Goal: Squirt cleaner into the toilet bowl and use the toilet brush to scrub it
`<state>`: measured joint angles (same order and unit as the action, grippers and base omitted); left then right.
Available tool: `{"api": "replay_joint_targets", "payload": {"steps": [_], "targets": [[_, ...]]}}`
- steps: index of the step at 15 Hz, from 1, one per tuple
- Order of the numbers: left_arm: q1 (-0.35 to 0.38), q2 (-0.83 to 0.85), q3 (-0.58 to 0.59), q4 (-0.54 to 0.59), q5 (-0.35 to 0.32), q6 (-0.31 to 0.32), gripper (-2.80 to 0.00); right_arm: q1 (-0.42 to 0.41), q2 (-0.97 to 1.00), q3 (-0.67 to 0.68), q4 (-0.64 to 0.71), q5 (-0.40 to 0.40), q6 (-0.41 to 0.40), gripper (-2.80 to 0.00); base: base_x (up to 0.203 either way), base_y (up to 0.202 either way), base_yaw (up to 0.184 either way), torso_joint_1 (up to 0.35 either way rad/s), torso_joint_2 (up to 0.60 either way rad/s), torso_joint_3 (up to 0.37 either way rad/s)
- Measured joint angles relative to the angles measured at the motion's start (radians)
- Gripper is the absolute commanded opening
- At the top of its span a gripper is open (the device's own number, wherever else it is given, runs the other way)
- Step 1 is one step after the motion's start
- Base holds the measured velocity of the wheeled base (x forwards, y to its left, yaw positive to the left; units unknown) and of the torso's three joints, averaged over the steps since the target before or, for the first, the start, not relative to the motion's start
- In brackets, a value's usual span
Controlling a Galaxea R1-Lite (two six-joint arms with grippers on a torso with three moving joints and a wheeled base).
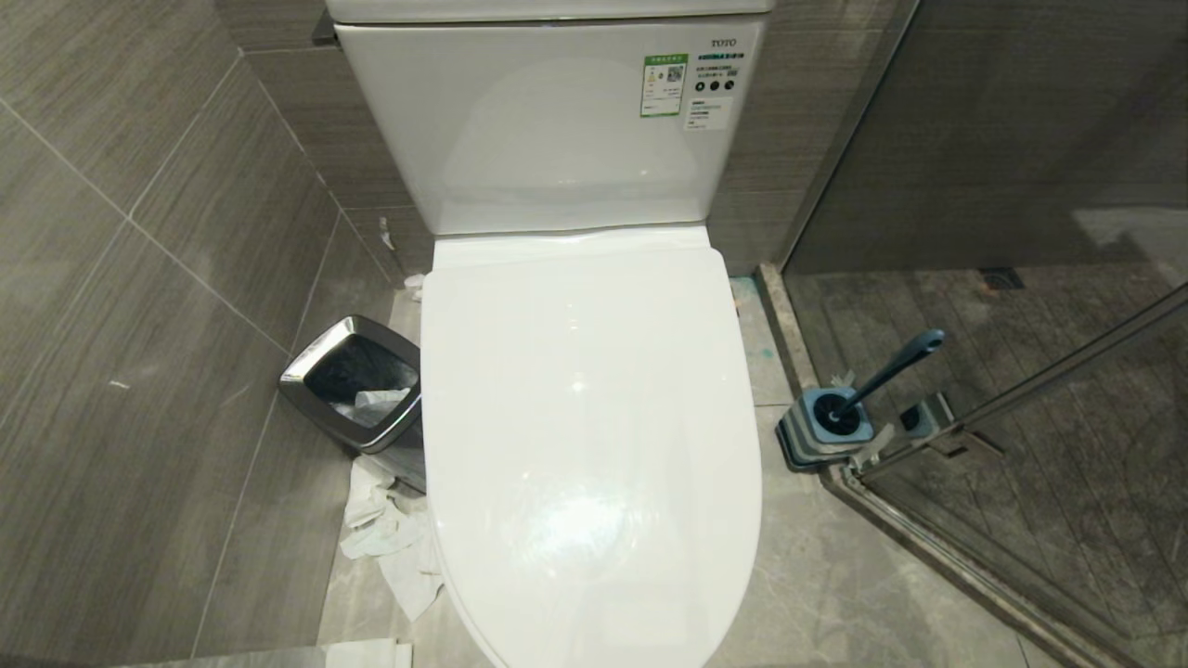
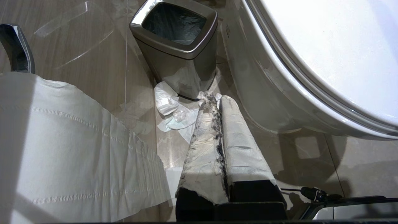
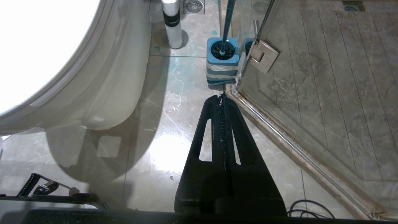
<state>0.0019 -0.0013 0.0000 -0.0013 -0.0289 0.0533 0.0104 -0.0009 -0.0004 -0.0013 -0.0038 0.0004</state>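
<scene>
The biggest risk lay with the toilet bowl [image 1: 594,445] itself: its white lid was shut flat over the seat, so any cleaner squirted now would have landed on the lid and run to the floor rather than into the bowl. A white bottle with a black band stood on the floor between the toilet and the brush holder. The glossy lid looked slick, and a closed hand would probably slide off its edge when trying to lift it.

The room was tight: grey tiled walls on the robot's left, a glass shower door [image 1: 1049,371] on its right, and a pale marble floor [image 3: 161,102] that shone as if wet, with faint blue-green stains. An arm swung wide could have struck the glass.

The toilet brush [image 1: 886,371] stood tilted in its holder [image 3: 223,62] on the floor, right of the bowl, just beside the door's hinge; pulling it at an angle could have tipped the holder.

A chrome-rimmed waste bin [image 1: 357,385] sat left of the bowl, with crumpled tissue [image 1: 390,538] strewn before it.

The left hand [image 2: 217,99], fingers wrapped in white covering, hung closed and empty above that tissue. The right hand [image 3: 222,98] was likewise closed on nothing, low over the floor and pointed toward the holder.
</scene>
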Motion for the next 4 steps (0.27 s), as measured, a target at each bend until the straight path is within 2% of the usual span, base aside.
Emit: {"api": "replay_joint_targets", "payload": {"steps": [4], "targets": [[0.0,0.0,0.0,0.0,0.0,0.0,-2.8,0.0,0.0,0.0,-0.001,0.001,0.0,-2.8,0.0,0.0,0.0,0.0,0.0,0.0]]}}
